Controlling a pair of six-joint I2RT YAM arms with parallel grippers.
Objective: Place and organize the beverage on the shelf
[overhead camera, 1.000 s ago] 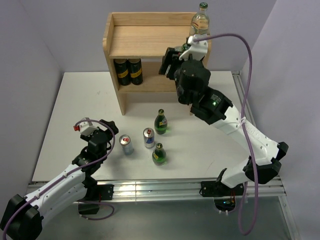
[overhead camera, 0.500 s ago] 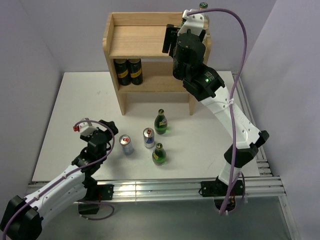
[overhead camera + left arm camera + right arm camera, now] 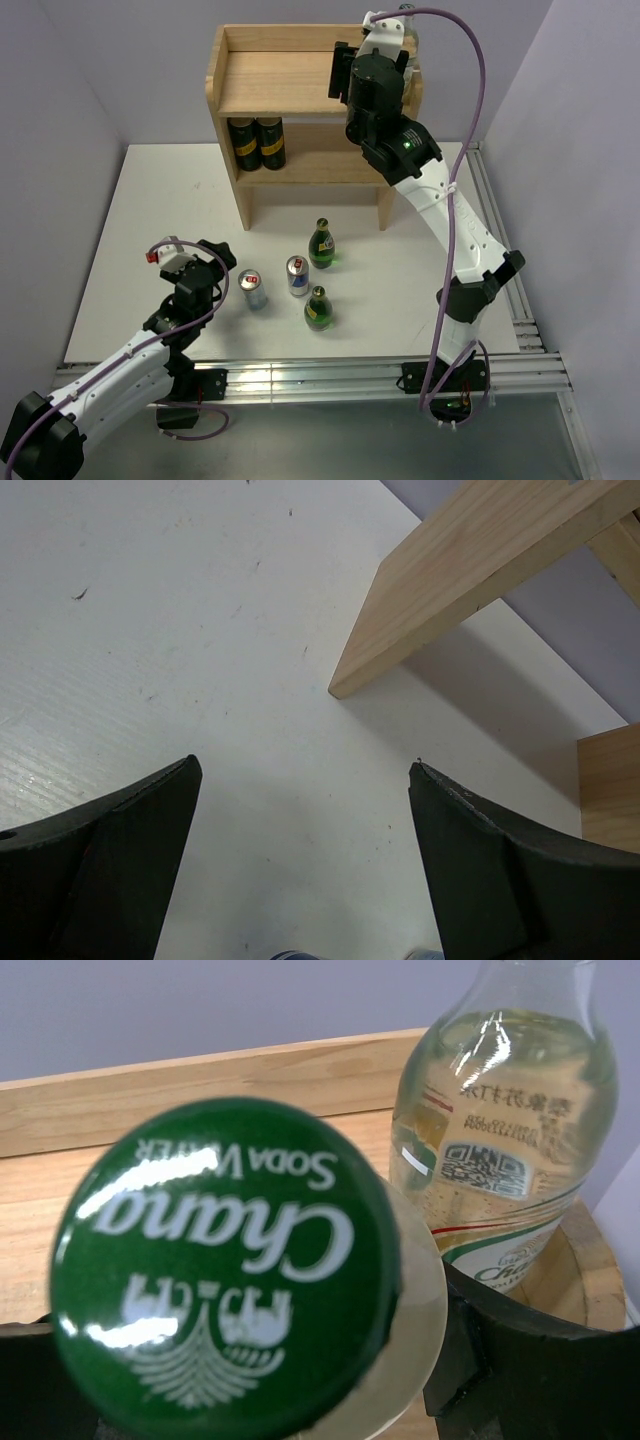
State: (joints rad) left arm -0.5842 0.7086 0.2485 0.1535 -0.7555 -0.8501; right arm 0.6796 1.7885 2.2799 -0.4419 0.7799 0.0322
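My right gripper (image 3: 345, 75) is shut on a clear glass bottle with a green "Chang Soda Water" cap (image 3: 225, 1265), held over the right side of the wooden shelf's (image 3: 270, 85) top tier. A second clear bottle (image 3: 500, 1150) stands just beyond it in the far right corner; in the top view its cap (image 3: 406, 10) and part of its body show behind the arm. Two dark green bottles (image 3: 320, 245) (image 3: 317, 308) and two silver-and-blue cans (image 3: 252, 289) (image 3: 298, 276) stand on the table. My left gripper (image 3: 222, 268) is open and empty, just left of the cans.
Two dark cans with yellow labels (image 3: 256, 143) stand at the left of the shelf's lower tier. The left wrist view shows the white table (image 3: 200, 630), the shelf's side panel (image 3: 470, 570) ahead, and a can's top (image 3: 290, 954) at the bottom edge.
My right arm has moved farther in over the shelf's top tier, carrying the clear bottle beside the one standing there. The left arm has not moved.
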